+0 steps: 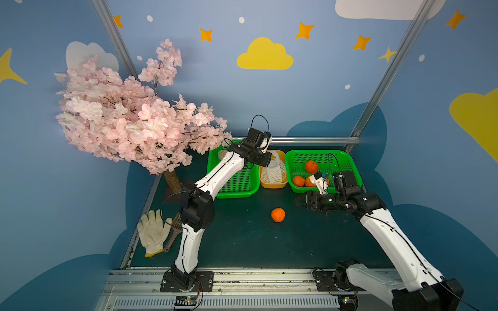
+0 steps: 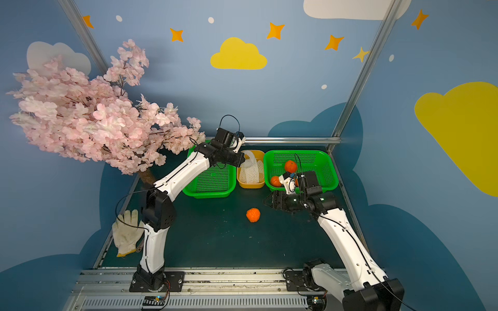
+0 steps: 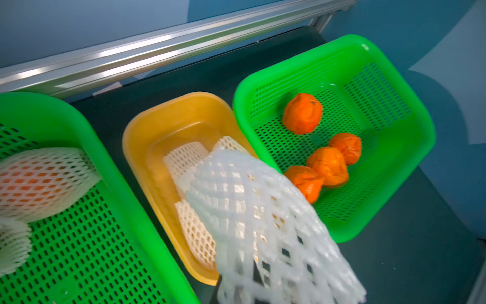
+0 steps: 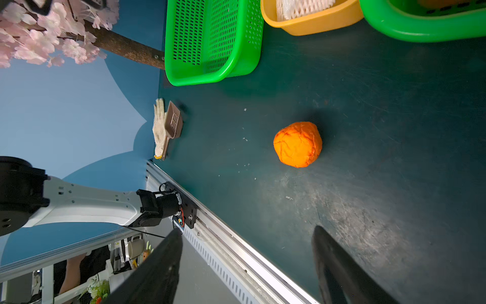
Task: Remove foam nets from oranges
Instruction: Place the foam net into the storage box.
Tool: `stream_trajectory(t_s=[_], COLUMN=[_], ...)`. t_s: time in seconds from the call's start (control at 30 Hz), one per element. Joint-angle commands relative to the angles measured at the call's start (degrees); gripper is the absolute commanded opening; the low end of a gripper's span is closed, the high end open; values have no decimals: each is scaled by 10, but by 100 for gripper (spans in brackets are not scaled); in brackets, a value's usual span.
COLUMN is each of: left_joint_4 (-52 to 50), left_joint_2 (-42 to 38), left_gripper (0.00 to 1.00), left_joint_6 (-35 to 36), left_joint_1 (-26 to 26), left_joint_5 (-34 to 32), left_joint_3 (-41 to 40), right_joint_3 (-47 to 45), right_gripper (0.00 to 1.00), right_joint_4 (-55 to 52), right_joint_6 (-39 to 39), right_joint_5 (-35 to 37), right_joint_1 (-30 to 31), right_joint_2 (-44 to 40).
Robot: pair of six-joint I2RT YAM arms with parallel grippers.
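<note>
1. Two perforated green plastic baskets flank a small yellow-orange plastic tub (image 1: 273, 185) at the far edge of the dark green worktop (image 1: 242, 242) in both top views: the left basket (image 1: 239, 185) and the right basket (image 1: 323, 156). The left gripper (image 1: 265, 160) hangs over the tub. The right gripper (image 1: 297, 202) hovers low in front of the right basket, pointing toward a lone orange (image 1: 278, 214), a bare round fruit on the open worktop, near it but apart. A white knitted glove (image 1: 153, 234) and a brown plastic scoop (image 1: 175, 223) lie at the left edge below a pink blossom tree (image 1: 129, 118).
2. Left wrist view: the held net (image 3: 263, 223), a white foam sleeve with diamond-shaped holes, is blurred and hangs in the air across the tub's (image 3: 136, 136) rim and a corner of the right basket (image 3: 394, 171). The left fingers clamp it, though the mesh hides them. Flat empty nets (image 3: 184, 160) lie in the tub. Four oranges sit bare in the right basket, one apart (image 3: 302, 113) and three touching in a cluster (image 3: 327, 165). The left basket (image 3: 118, 179) holds a wrapped orange (image 3: 39, 181) inside its net.
3. Right wrist view: the right fingers (image 4: 163, 268) stand wide apart with nothing between them. The lone orange (image 4: 297, 144) rests on the worktop ahead, untouched. The glove (image 4: 159, 129) and scoop (image 4: 173, 121) touch each other.
</note>
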Motion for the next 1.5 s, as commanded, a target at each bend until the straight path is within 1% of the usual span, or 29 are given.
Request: stream_trajectory(t_s=[0.0,0.1,0.23,0.47,0.63,0.77,0.83,0.9,0.97,1.0,1.13,1.23,1.33,1.47], left_joint_4=[-10,2,10,10,1,-8,-21,-31,-42,-54,-103,-129,-145,-155], left_joint_2=[42,87,129,170,178,178,175,164,152,146,116,91,70,49], left_gripper=[13,13,13,13,17,29,39,55,63,65,69,69,69,70], left_joint_6=[34,33,27,35,48,49,47,44,41,38,25,13,-2,-15], left_joint_1=[4,3,2,-17,-37,-40,-41,-39,-39,-39,-41,-45,-49,-49], left_joint_5=[-53,-44,-27,-15,-26,-25,-35,-44,-45,-45,-39,-37,-49,-45], left_joint_3=[35,57,68,68,61,55,56,57,61,66,83,84,84,86], right_joint_3=[-2,-2,2,-7,-23,-29,-25,-17,-13,-11,3,16,32,35], right_gripper=[77,77,77,77,77,77,77,77,77,77,77,77,76,76], right_joint_4=[8,0,-11,-14,-5,3,-2,-13,-13,-11,-5,-8,-24,-23], right_joint_6=[7,11,16,28,27,25,21,17,13,12,8,3,-10,-10], right_joint_5=[2,-4,-8,-17,-17,-25,-26,-24,-27,-27,-28,-30,-41,-42], right_joint_1=[-2,-3,-2,-1,-1,0,2,3,7,10,16,16,16,17], right_joint_2=[-6,2,8,15,20,39,57,77,93,103,125,141,159,181])
